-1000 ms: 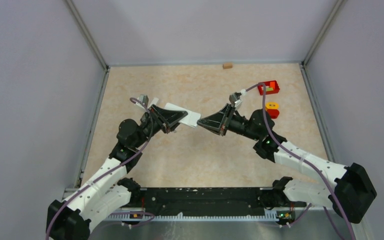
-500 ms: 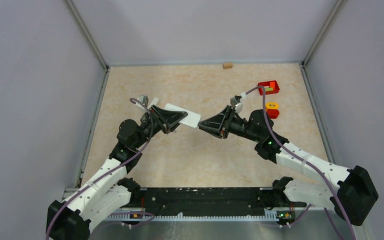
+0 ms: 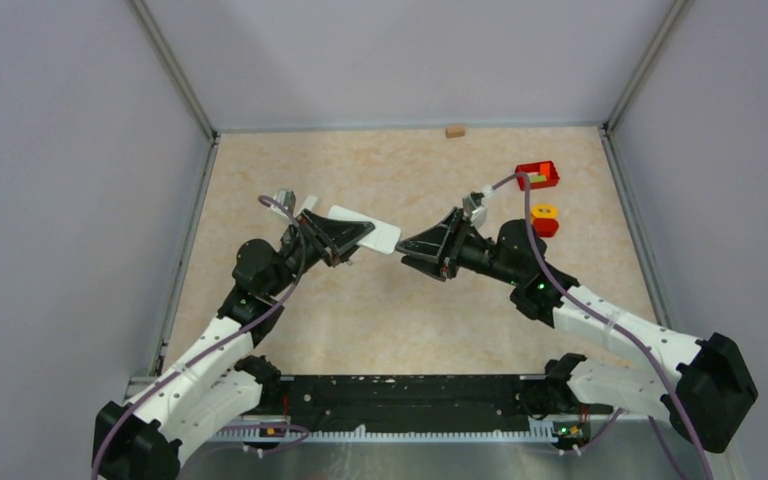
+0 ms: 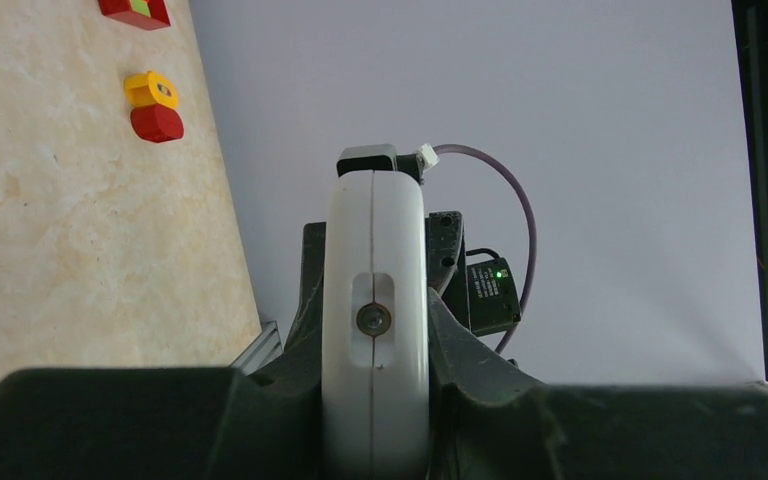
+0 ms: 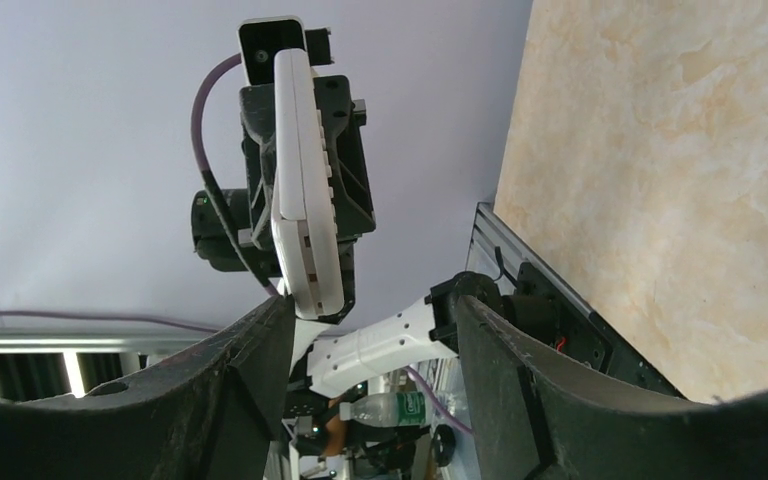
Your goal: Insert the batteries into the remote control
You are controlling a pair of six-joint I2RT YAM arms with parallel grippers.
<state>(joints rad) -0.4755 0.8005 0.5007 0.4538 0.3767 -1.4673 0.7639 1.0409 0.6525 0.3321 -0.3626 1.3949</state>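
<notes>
The remote control [image 3: 372,231] is a white handset held up above the table, with my left gripper [image 3: 348,240] shut on it. In the left wrist view its narrow white edge [image 4: 375,300] stands upright between the dark fingers [image 4: 480,400]. From the right wrist it shows side-on [image 5: 300,200], small buttons along one face. My right gripper [image 3: 407,246] faces the remote's free end, almost touching it. It is open [image 5: 372,330], with nothing between its fingers. What looks like a battery shows at the top right edge of the right wrist view.
A red box [image 3: 538,175] with green and yellow bits sits at the far right. A yellow-and-red block [image 3: 544,220] lies just in front of it. A small wooden block [image 3: 454,130] rests by the back wall. Grey walls enclose the table.
My right gripper's jaws have spread from nearly shut to open, staying at the remote's free end. The left gripper and the remote have not moved.
</notes>
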